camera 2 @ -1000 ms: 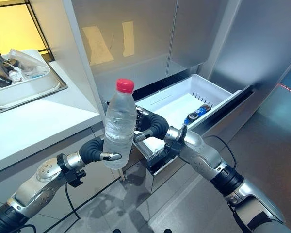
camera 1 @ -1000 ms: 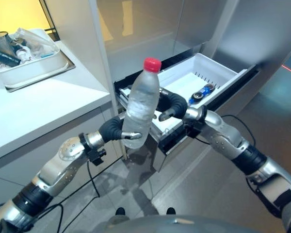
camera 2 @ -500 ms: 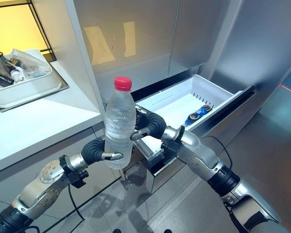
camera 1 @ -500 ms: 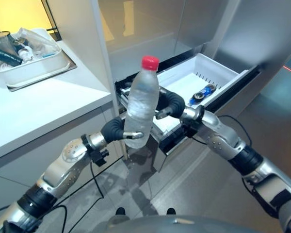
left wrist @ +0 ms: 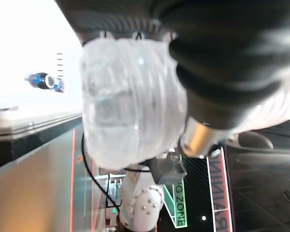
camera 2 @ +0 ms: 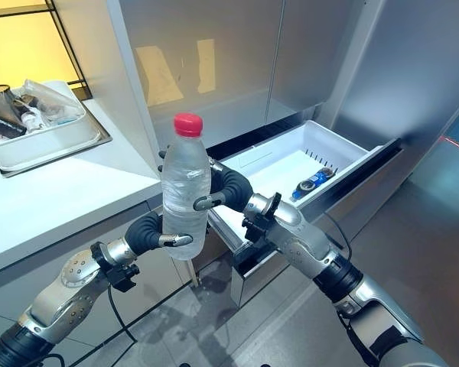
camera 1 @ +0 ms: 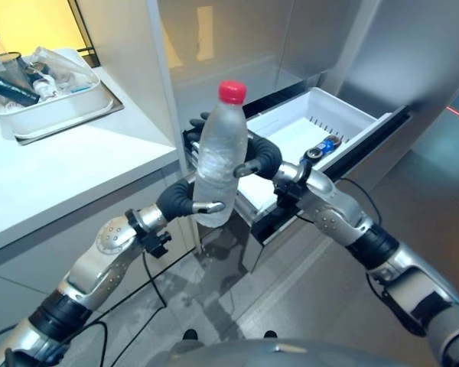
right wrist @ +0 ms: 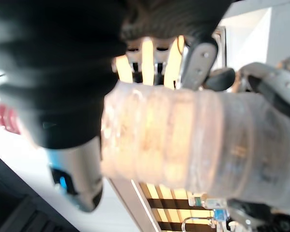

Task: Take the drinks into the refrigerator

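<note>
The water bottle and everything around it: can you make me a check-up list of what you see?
Surface: white counter on the robot's left.
Job's things: clear water bottle with a red cap, upright, held in the air in front of the open white refrigerator drawer; a blue can lies in the drawer.
Clutter: a tray of mixed items on the counter.
Hands: left hand curled round the bottle's lower part; right hand spread open round its middle.
Cables: nothing to report.
Surroundings: grey refrigerator doors above the drawer, grey floor below.
</note>
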Available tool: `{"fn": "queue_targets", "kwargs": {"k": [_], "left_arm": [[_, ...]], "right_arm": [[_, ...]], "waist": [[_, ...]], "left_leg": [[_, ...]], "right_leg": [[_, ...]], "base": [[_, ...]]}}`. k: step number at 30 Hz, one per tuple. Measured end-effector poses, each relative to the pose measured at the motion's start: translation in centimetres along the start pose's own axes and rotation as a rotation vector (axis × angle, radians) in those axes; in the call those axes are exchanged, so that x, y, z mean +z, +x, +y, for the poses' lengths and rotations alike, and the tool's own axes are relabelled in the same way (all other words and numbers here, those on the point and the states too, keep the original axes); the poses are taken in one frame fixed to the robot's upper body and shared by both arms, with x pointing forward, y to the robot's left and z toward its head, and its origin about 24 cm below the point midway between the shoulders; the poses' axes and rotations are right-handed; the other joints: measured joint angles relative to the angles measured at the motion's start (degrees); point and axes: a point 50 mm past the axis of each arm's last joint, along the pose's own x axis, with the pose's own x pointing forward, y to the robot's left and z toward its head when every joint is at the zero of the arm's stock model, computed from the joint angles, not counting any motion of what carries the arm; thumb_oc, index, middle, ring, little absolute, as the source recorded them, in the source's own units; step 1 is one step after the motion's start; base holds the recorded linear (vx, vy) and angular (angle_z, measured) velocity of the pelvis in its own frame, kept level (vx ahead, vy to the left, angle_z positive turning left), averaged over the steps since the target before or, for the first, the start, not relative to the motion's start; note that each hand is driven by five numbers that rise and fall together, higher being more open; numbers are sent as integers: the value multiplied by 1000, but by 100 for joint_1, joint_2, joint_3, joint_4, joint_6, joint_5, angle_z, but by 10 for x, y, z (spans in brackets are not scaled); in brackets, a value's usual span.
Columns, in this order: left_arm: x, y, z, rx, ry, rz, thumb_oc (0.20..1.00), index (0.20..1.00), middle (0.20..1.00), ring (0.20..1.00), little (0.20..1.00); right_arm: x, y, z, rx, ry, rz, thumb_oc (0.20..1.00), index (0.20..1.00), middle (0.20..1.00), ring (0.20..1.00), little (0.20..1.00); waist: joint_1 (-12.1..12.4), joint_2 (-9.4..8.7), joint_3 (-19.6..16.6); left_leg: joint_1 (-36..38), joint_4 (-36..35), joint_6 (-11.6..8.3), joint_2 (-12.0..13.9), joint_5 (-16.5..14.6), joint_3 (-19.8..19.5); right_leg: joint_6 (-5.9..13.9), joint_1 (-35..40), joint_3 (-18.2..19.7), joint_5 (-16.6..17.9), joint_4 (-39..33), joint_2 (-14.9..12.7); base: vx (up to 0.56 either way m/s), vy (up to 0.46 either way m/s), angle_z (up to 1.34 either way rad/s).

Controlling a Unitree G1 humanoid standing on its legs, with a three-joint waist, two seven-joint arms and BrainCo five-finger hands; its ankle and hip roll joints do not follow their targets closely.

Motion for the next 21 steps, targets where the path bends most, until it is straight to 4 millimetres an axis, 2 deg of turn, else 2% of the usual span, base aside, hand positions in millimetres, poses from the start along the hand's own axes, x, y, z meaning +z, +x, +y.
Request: {"fn": "queue_targets", "kwargs": {"k": [6, 7, 8, 9, 21], "left_arm": [[-4, -4, -2, 1, 15, 28, 200, 200, 200, 200, 200], [-6, -5, -2, 3, 10, 32, 200, 200, 200, 200, 200], [-6, -6, -2, 6, 7, 35, 200, 200, 200, 200, 200], [-7, -7, -2, 12, 5, 36, 200, 200, 200, 200, 200], [-11, -17, -1, 33, -10, 56, 200, 200, 200, 200, 200]], "right_arm": [[-6, 0, 1, 5, -5, 29, 1000, 1000, 1000, 1000, 1000], [-8, 0, 1, 5, -2, 36, 636, 636, 636, 636, 636], [-9, 0, 2, 7, -1, 40, 369, 369, 369, 369, 369], [-9, 0, 2, 8, 0, 42, 200, 200, 200, 200, 200], [-17, 4, 4, 14, 12, 56, 200, 200, 200, 200, 200]], "waist": [[25, -17, -11], [25, -16, -10], [27, -17, -11], [30, -17, -11], [174, -18, -12]], "left_leg": [[-1, 0, -4, -1, 4, -36], [-1, 0, -5, -1, 4, -37], [-1, 0, -5, 1, 5, -39], [-1, 0, -5, 1, 5, -45], [3, -1, -6, 0, 5, -72]], "right_leg": [[1, 20, -37, -2, 0, -1], [1, 20, -39, -2, 0, -1], [0, 22, -41, -2, 0, 0], [0, 26, -46, -2, -1, 0], [-1, 45, -78, -6, -1, -4]], "base": [[-4, 1, 2], [0, 0, 0], [0, 0, 0], [0, 0, 0], [-1, 0, 1]]}}
